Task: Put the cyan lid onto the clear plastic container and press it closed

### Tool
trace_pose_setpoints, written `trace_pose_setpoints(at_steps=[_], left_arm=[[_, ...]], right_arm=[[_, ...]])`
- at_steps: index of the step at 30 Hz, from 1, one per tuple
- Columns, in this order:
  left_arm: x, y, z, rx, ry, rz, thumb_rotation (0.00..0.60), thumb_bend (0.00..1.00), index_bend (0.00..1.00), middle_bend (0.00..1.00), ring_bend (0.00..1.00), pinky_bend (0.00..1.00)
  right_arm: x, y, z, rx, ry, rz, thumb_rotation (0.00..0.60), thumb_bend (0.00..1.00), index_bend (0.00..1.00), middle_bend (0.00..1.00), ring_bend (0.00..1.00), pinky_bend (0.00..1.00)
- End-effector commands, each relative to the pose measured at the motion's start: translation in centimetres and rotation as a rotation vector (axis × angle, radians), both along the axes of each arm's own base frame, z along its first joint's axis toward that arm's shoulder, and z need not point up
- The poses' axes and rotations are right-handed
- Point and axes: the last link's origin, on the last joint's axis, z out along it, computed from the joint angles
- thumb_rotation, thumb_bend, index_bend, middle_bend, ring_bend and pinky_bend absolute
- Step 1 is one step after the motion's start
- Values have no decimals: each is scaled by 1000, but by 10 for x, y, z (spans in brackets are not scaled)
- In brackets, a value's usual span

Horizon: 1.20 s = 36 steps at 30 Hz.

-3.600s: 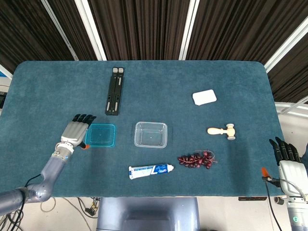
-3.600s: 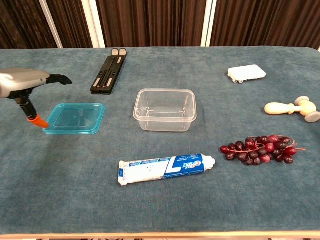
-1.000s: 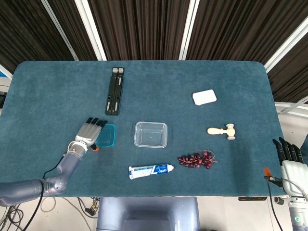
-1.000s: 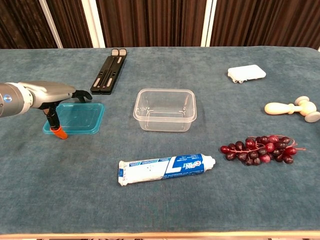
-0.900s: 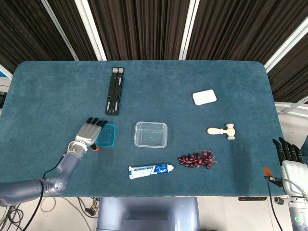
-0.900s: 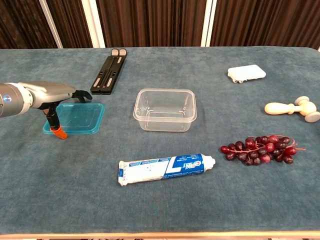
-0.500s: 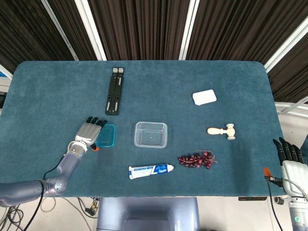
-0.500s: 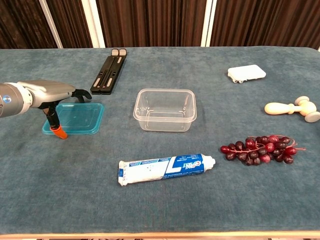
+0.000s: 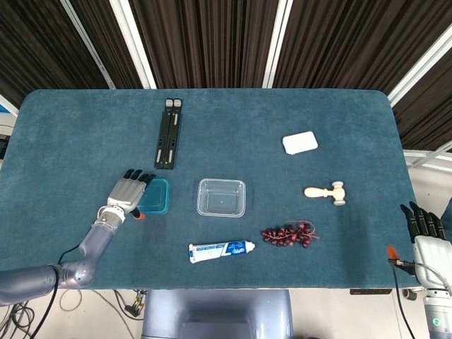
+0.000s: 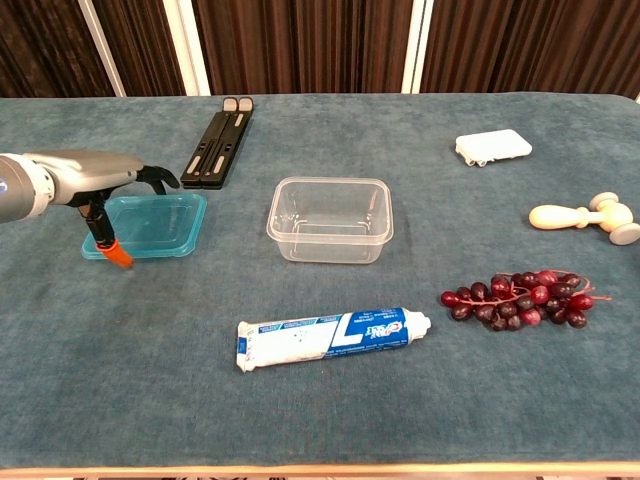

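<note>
Your left hand (image 10: 95, 178) sits over the left part of the cyan lid (image 10: 150, 225), fingers reaching across its top and the orange-tipped thumb (image 10: 117, 253) dropping beside its front-left corner. The lid looks slightly tipped off the worktop (image 9: 85, 127) in the chest view, so you seem to have it pinched at that edge, though the contact itself is hard to make out. Get the thumb properly under the rim before you raise it (a thin lid will likely slip from a shallow pinch), then lift it level.

To the right, near the middle of the worktop, the clear plastic container (image 10: 331, 218) stands open and upright, well apart from the lid. Carry the lid across low, square its corners to the container's rim, set it down flat, and press along the edges, not the centre. The toothpaste tube (image 10: 330, 337) lies toward the front edge, clear of your path; the grapes (image 10: 522, 293) lie further right.

Your right hand (image 9: 426, 236) waits off the worktop's front-right corner, fingers extended and holding nothing
</note>
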Motion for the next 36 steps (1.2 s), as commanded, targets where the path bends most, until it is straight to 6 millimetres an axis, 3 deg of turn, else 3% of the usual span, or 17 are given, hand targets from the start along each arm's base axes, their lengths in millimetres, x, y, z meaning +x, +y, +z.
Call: trace_pose_setpoints(at_steps=[1, 9, 19, 27, 36], left_arm=[[-1, 0, 4, 8, -12, 4, 600, 151, 105, 301, 0, 0], [20, 4, 21, 28, -51, -39, 600, 152, 106, 297, 0, 0], [92, 19, 35, -7, -112, -108, 600, 152, 108, 297, 0, 0], [147, 19, 19, -60, -151, -87, 600, 151, 112, 296, 0, 0], [178, 10, -7, -93, -231, -66, 600, 151, 119, 294, 0, 0]], right_arm=[[0, 0, 0, 0, 0, 0, 600, 363, 36, 0, 0, 0], [0, 0, 0, -2, -2, -3, 600, 362, 36, 0, 0, 0], [0, 0, 1, -9, -4, -4, 600, 362, 36, 0, 0, 0], [-1, 0, 1, -16, -6, -6, 600, 362, 36, 0, 0, 0], [-2, 0, 3, -23, -7, -10, 600, 362, 36, 0, 0, 0]])
